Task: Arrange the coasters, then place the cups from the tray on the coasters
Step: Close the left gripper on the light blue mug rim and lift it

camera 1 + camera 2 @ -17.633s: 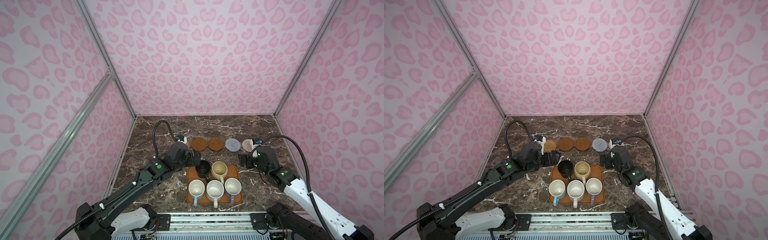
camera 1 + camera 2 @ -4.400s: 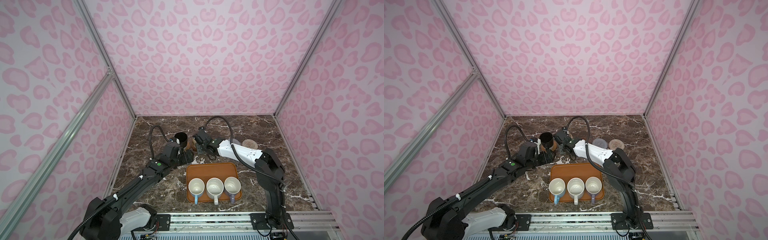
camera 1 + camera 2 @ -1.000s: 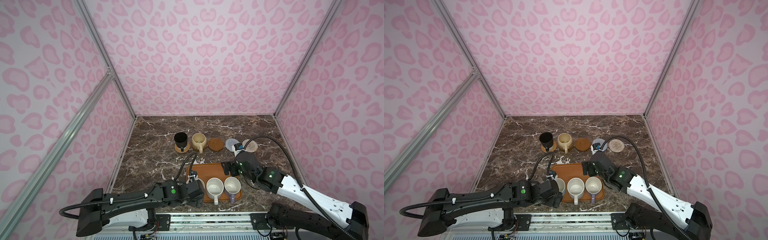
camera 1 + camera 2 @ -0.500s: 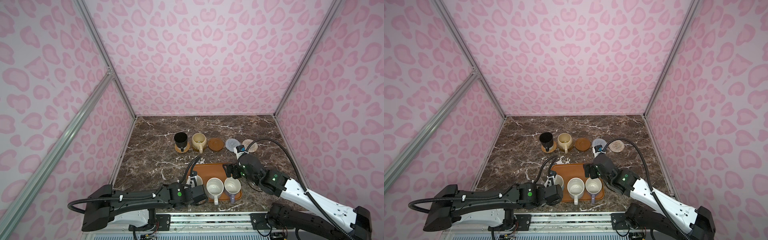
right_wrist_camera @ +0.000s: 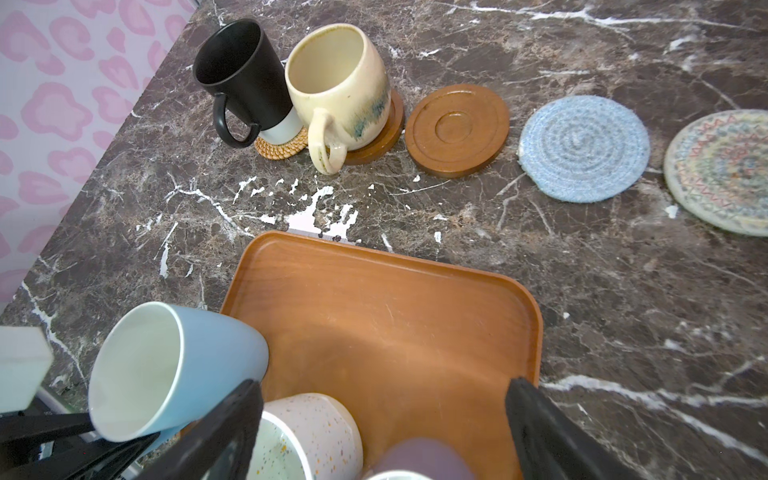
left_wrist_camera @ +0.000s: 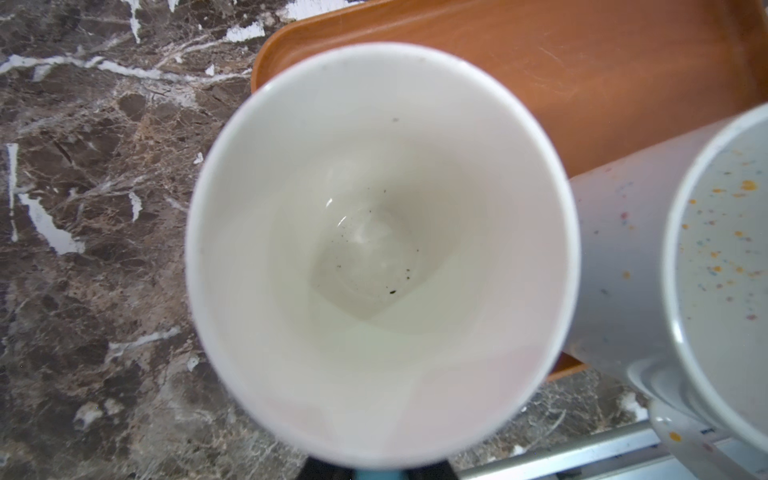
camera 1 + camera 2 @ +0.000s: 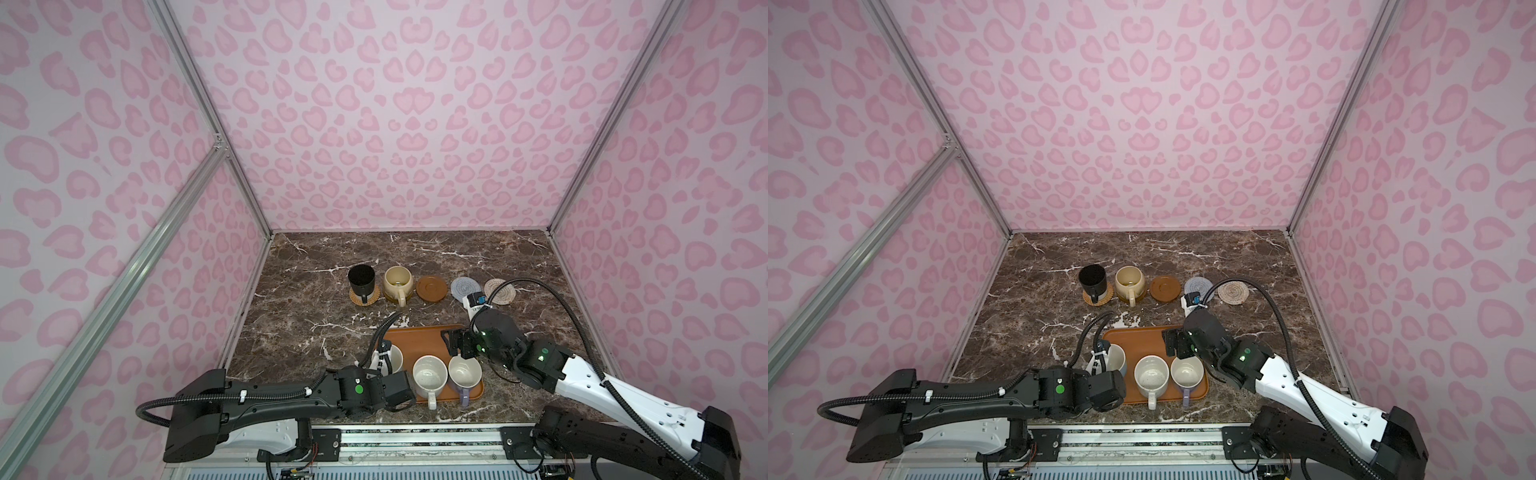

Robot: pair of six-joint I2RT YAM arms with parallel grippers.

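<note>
The left gripper (image 6: 376, 473) is closed on the handle of the light blue mug (image 5: 195, 357). In the left wrist view a piece of the blue handle sits between the 2 dark fingers, directly below the white inside of the mug. This mug is at the near left corner of the tray (image 7: 419, 336), and in the right wrist view it looks tilted (whether its base touches the tray, I cannot tell). Just beside it stands the speckled white mug (image 7: 430, 372), and next to that the lavender mug (image 7: 464, 371). These 2 are upright on the near side of the tray, with their handles toward the robot.

The right gripper (image 5: 382, 390) hovers over the tray at the lavender mug. Its 2 fingers are spread wide and it holds nothing. In the right wrist view the top of this mug shows between them.

Behind the tray, on the marble table (image 7: 316, 299), the 5 coasters lie in 1 row. From the left:
- The black mug (image 7: 360, 279) stands on the rattan coaster (image 7: 370, 298).
- The cream-yellow mug (image 7: 398, 281) stands on a dark wooden coaster (image 5: 388, 133).
- The second dark wooden coaster (image 7: 431, 288), the grey-blue coaster (image 7: 465, 286) and the beige coaster (image 7: 500, 292) follow, all 3 lying flat with their tops open to view.
</note>
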